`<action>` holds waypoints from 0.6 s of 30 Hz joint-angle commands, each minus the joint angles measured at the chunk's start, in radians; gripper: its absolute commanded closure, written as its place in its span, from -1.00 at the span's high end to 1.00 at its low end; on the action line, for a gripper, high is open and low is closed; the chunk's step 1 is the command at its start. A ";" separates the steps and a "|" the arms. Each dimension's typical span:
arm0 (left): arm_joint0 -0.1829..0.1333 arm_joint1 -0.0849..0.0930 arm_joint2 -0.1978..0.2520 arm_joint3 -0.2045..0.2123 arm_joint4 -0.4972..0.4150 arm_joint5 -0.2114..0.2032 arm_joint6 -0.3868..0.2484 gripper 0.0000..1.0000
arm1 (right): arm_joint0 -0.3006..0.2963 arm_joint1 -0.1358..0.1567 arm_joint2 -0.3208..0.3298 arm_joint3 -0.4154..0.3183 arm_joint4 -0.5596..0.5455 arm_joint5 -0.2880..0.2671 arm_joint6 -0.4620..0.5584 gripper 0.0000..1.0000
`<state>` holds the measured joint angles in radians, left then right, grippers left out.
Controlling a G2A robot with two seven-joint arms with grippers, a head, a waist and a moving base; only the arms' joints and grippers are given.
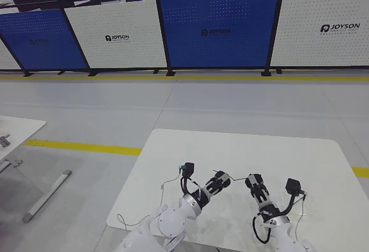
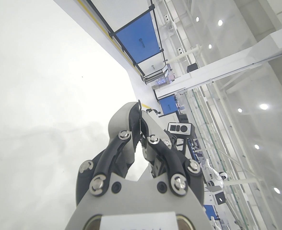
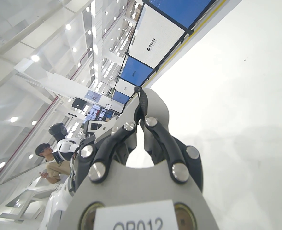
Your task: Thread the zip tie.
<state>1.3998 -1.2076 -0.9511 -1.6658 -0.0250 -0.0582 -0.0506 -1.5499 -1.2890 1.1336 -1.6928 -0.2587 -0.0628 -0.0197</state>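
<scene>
Over the 6 o'clock portion of the white table [image 1: 285,157], the left gripper [image 2: 140,113] and, at its 3 o'clock, the right gripper [image 3: 141,101] each pinched one end of the black zip tie [image 1: 237,179], which spanned the gap between them.

zip tie [image 3: 143,102]: black plastic, textured, matt | table [image 1: 266,151]: white, smooth, matt | jaws: pale grey, smooth, satin

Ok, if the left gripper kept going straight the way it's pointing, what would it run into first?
Most likely the barrier panels: in the top view the left gripper points diagonally past the right gripper, with the zip tie spanning the gap between them. Whether they sit level is hard to tell.
</scene>
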 commanded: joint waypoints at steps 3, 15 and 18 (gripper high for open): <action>0.000 -0.002 0.000 -0.001 -0.014 -0.011 -0.007 -1.00 | 0.003 -0.004 0.001 0.008 0.032 -0.021 0.000 -1.00; -0.002 -0.012 0.003 0.003 -0.048 -0.013 -0.002 -1.00 | 0.012 -0.009 0.012 0.050 0.065 -0.064 0.015 -1.00; -0.004 -0.015 0.003 0.005 -0.072 -0.011 0.000 -1.00 | 0.013 -0.011 0.015 0.056 0.058 -0.059 0.009 -1.00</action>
<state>1.3967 -1.2216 -0.9472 -1.6614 -0.0853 -0.0702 -0.0518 -1.5377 -1.2993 1.1478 -1.6384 -0.1951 -0.1255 -0.0068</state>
